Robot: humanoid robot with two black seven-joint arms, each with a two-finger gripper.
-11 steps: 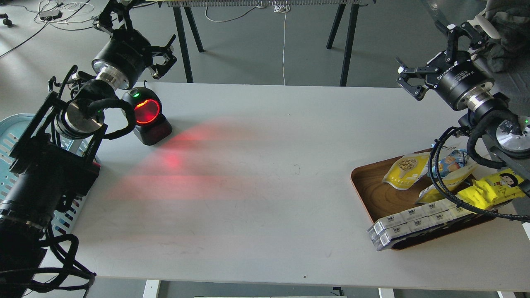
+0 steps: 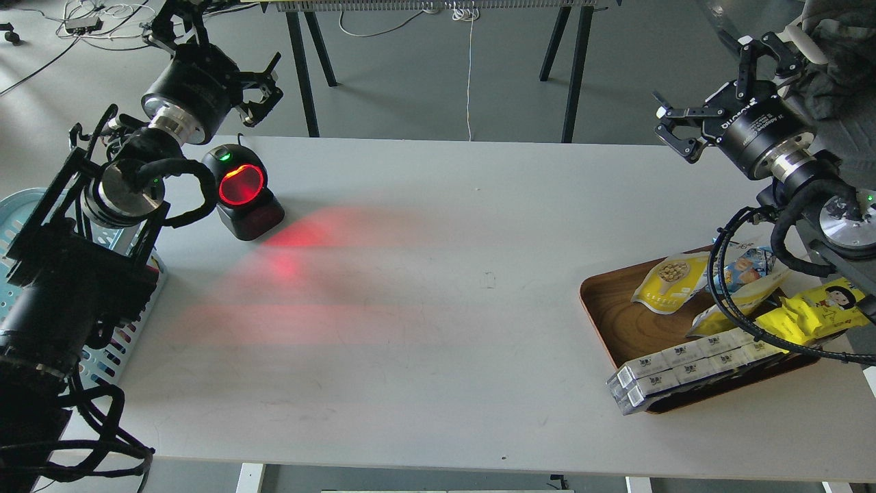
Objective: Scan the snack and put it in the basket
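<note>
Snack lies ungrasped on the wooden tray; right gripper, spread wide behind that tray, must next descend for pickup.

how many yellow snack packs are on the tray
3 that I can see: the nut pouch at the tray's back, another pouch mid-tray under a cable, a cartoon-face wrapper right. Others may be hidden.

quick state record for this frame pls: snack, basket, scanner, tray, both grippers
snack: yellow-and-white nut pouch, lying on the tray's back left part, not held
basket: light blue basket, far left, mostly hidden behind the left arm
scanner: black barcode scanner, red window lit, red glow on the table
tray: brown wooden tray, right side, also holds a blue packet, yellow cartoon-face wrapper, white boxes
left gripper: fingers open, empty, raised behind scanner
right gripper: fingers open, empty, above and behind tray
</note>
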